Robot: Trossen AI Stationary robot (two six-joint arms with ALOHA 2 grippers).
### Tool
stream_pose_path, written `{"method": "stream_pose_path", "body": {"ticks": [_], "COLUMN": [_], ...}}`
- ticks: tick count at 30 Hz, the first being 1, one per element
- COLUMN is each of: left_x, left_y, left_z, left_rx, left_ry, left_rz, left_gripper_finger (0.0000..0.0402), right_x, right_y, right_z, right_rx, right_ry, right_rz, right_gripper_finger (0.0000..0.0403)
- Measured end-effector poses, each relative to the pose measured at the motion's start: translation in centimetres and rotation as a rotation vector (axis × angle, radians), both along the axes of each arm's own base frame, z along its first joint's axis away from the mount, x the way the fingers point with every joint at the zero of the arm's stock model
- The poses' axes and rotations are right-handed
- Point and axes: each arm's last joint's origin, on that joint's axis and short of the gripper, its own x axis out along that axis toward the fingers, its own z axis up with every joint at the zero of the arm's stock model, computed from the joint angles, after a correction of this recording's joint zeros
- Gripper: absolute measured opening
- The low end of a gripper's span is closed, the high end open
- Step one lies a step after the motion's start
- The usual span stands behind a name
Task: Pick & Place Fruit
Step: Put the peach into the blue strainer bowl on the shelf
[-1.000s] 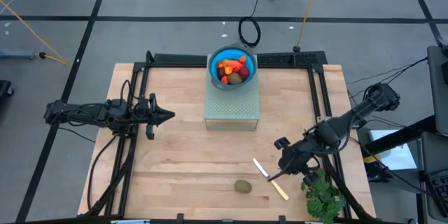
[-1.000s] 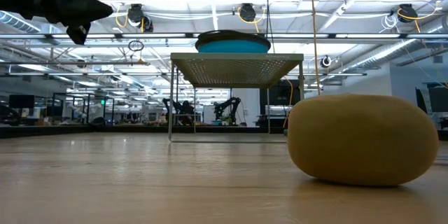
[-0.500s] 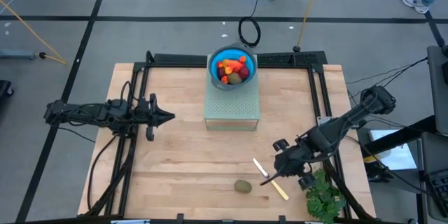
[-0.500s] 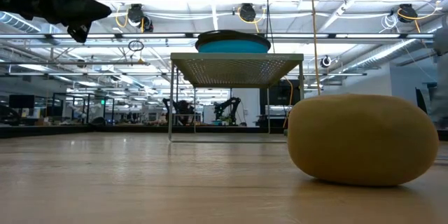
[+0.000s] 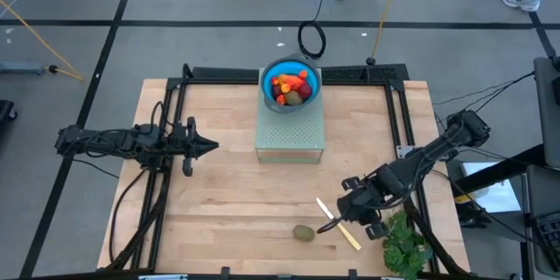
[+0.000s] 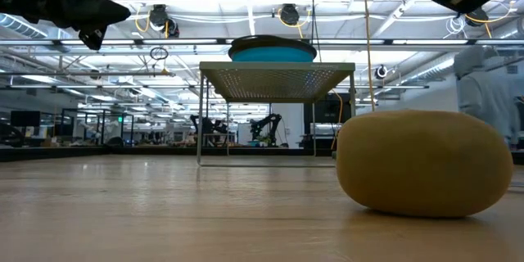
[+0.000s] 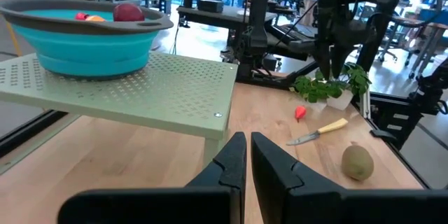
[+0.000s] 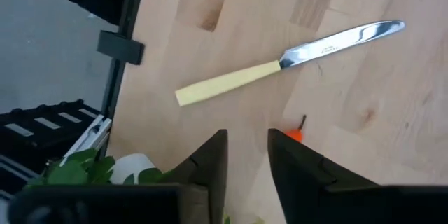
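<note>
**Right arm crept toward the knife, jaws parting**

Compared with 1 second before, my right gripper (image 5: 358,214) had moved lower and further in over the surface (image 5: 227,184), toward the knife (image 5: 338,224). Its jaws, pressed together a moment earlier, now stood a little apart in the right wrist view, with nothing between them. A tiny orange-red bit (image 8: 293,135) lay on the wood just past the fingertips (image 8: 213,150), and the knife lay flat beyond it. The arm reached in from the right side, angled down, with the green leafy bunch (image 5: 404,245) just beside it.

My left gripper (image 5: 210,146) had not shifted: it hovered over the left half of the surface, jaws clenched on nothing.

The kiwi-like oval (image 5: 304,233) sat alone near the front edge, close to the knife. The other fruit (image 5: 290,86) lay in the blue bowl (image 5: 268,74) on the perforated green stand (image 5: 290,136).
</note>
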Motion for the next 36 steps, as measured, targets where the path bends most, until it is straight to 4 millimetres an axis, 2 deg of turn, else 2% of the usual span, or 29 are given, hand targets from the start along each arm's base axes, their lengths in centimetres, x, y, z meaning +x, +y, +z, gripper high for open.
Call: {"method": "stream_pose_path", "body": {"ticks": [10, 15, 23, 30, 36], "left_x": [0.0, 0.0, 0.0, 0.0, 0.0], "left_y": [0.0, 0.0, 0.0, -0.09, -0.08], "left_z": [0.0, 0.0, 0.03, 0.0, 0.01], "left_rx": [0.0, 0.0, 0.021, 0.113, 0.084], "left_ry": [0.0, 0.0, -0.002, 0.005, 0.003], "left_rz": [0.001, 0.001, -0.001, -0.042, -0.035], "left_gripper_finger": [0.0021, 0.0021, 0.0021, 0.0021, 0.0021], "right_x": [0.05, -0.03, -0.01, 0.09, 0.07], "right_y": [-0.08, -0.12, -0.13, -0.21, -0.38], "right_z": [-0.64, -0.66, -0.66, -0.71, -0.97], "right_rx": [-0.022, -0.022, -0.017, -0.015, -0.018], "right_ry": [0.081, 0.109, 0.127, 0.141, 0.157], "right_rz": [-0.094, -0.153, -0.21, -0.267, -0.296], "right_gripper_finger": [0.0164, 0.0185, 0.0184, 0.0187, 0.0185]}}
